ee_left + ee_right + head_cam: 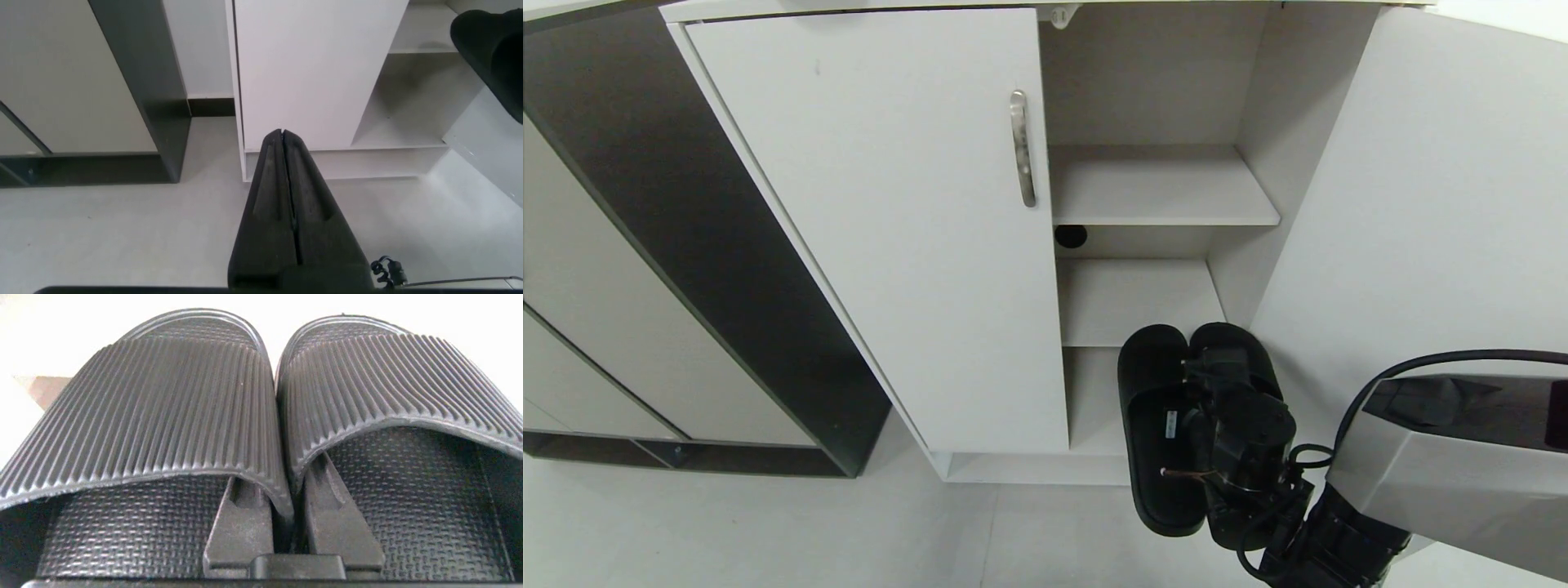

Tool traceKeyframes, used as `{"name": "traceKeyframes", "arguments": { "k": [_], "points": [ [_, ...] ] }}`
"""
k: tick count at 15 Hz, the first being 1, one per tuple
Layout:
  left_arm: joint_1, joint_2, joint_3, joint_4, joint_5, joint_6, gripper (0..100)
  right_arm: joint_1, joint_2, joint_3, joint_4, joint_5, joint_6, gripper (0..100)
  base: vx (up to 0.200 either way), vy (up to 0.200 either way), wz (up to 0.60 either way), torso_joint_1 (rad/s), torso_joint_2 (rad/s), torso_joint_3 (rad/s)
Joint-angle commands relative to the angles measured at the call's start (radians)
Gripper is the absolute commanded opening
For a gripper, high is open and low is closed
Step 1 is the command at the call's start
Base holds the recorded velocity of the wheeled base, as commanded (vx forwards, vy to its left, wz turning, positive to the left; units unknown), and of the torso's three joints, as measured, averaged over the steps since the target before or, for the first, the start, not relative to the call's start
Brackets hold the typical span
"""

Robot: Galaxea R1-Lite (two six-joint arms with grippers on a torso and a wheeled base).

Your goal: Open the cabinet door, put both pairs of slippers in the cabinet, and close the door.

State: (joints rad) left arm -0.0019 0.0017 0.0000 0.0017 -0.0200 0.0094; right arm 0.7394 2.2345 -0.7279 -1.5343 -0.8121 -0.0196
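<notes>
The left hand [282, 137] hangs low over the floor [122, 220] before the cabinet, its fingers pressed together with nothing between them. The cabinet's left door [882, 229], with its metal handle [1023, 147], is shut. Next to it the compartment stands open, with an upper shelf [1160, 188] and a lower shelf [1135, 298].

The slippers [1164, 408] hang in the air just in front of the lowest opening, toes toward it. The right hand [1213, 367] has one finger under each strap and pinches the two inner walls together. They are black, with ribbed straps and studded footbeds, and look soft and rubbery. At far right the open door [1405, 204] swings wide.

Opening looks done. This pair is about to go in; no pair rests on a shelf yet, so the other pair and the closing remain.
</notes>
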Motion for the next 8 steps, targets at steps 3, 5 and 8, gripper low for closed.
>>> {"name": "traceKeyframes", "arguments": {
  "k": [3,5,8],
  "points": [
    [0.0,0.001,0.0,0.0,0.002,0.0,0,-0.008,-0.006,0.002,-0.014,-0.002,0.0,0,0.0,0.0,0.0,0.0,0.0,0.0],
    [-0.001,0.001,0.0,0.0,0.002,0.0,0,-0.008,-0.006,0.002,-0.014,-0.001,0.0,0,0.0,0.0,0.0,0.0,0.0,0.0],
    [-0.001,0.001,0.0,0.0,0.002,0.0,0,-0.008,-0.006,0.004,-0.015,-0.002,0.0,0,0.0,0.0,0.0,0.0,0.0,0.0]
  ]
}}
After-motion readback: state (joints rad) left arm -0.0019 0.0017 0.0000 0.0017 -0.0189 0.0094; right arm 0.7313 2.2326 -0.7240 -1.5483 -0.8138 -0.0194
